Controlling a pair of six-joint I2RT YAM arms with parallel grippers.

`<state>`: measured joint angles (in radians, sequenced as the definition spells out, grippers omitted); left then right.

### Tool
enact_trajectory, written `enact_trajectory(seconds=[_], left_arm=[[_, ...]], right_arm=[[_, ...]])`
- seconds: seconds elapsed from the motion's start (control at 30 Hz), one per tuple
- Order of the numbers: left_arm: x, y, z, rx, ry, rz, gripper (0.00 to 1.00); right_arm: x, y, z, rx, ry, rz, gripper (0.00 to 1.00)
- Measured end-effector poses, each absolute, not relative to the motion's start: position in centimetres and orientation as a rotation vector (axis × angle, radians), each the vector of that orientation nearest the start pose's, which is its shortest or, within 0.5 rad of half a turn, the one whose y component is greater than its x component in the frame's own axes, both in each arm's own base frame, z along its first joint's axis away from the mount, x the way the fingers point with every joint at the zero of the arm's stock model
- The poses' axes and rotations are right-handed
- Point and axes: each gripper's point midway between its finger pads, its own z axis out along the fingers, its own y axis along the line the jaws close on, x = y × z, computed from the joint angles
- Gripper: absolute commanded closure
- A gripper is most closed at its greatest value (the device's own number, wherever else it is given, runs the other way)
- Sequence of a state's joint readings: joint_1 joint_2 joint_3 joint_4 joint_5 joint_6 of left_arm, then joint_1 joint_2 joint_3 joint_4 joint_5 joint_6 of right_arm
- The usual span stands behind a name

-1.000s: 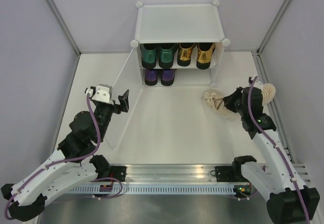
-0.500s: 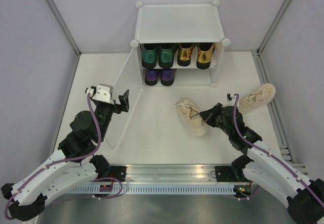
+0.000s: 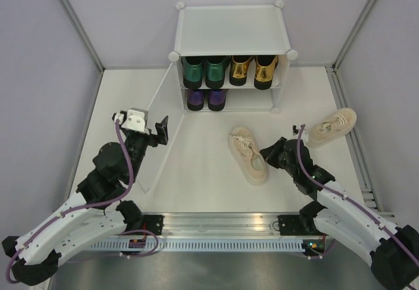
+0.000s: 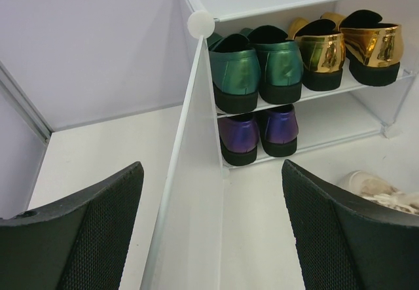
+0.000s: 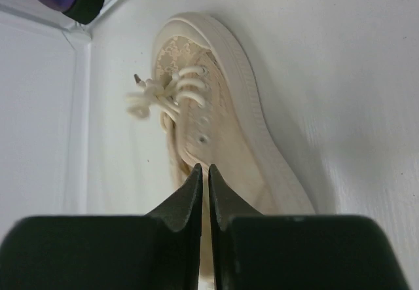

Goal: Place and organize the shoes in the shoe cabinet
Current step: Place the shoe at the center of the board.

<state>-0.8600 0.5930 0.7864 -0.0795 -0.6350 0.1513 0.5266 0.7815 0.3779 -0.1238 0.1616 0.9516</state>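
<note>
Near sneaker (image 3: 248,155) looked light and soft-sided; heel collar seemed the place to pinch. Right gripper (image 5: 203,169) sat nearly closed there, hold unclear. Left gripper (image 4: 211,167) gaped empty.

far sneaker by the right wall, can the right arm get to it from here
Probably yes: the far sneaker lies close beside the right arm with only bare table between, though its fingers pinch the nearer sneaker.

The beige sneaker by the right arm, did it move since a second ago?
Yes. The right end effector dragged the beige lace-up sneaker left, away from its twin, toward the middle. Its fingers sit nearly closed at the heel; I can't tell if they still pinch. The twin, the white plastic shoe cabinet with its shoes, and the open left end effector stayed put.
</note>
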Motion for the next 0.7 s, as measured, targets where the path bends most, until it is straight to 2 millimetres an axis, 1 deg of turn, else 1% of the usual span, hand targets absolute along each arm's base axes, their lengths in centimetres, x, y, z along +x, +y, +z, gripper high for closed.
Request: enact_trajectory(seconds=[0.07, 0.17, 0.2, 0.27, 0.3, 0.4, 0.47, 0.6, 0.63, 0.7], left_arm=[[24.3, -11.5, 35.0, 0.226, 1.464, -0.111, 0.11], [24.3, -11.5, 35.0, 0.227, 1.465, -0.111, 0.11], [24.3, -11.5, 34.9, 0.228, 1.465, -0.111, 0.11], [24.3, -11.5, 35.0, 0.227, 1.465, -0.111, 0.11], [24.3, -11.5, 35.0, 0.227, 1.465, -0.111, 0.11], [24.3, -11.5, 34.9, 0.227, 1.465, -0.111, 0.11], [24.3, -11.5, 34.9, 0.229, 1.466, -0.110, 0.11], [24.4, -11.7, 34.7, 0.233, 1.471, -0.107, 0.11], [24.5, -11.7, 34.7, 0.234, 1.473, -0.106, 0.11], [24.5, -11.7, 34.7, 0.235, 1.474, -0.105, 0.11]], right_arm=[[24.4, 15.2, 10.6, 0.515, 2.132, 0.710, 0.91], [23.8, 15.9, 9.7, 0.446, 2.196, 0.710, 0.78], [23.7, 16.2, 9.5, 0.417, 2.215, 0.710, 0.69], [23.2, 16.8, 9.4, 0.357, 2.244, 0.715, 0.60], [23.0, 17.1, 9.5, 0.324, 2.250, 0.718, 0.52], [22.4, 17.5, 10.4, 0.246, 2.240, 0.719, 0.43], [22.1, 17.3, 11.5, 0.212, 2.209, 0.720, 0.41], [22.2, 16.4, 14.4, 0.190, 2.132, 0.703, 0.39], [22.2, 16.1, 14.9, 0.194, 2.121, 0.689, 0.38], [22.3, 15.5, 15.2, 0.205, 2.127, 0.642, 0.35]])
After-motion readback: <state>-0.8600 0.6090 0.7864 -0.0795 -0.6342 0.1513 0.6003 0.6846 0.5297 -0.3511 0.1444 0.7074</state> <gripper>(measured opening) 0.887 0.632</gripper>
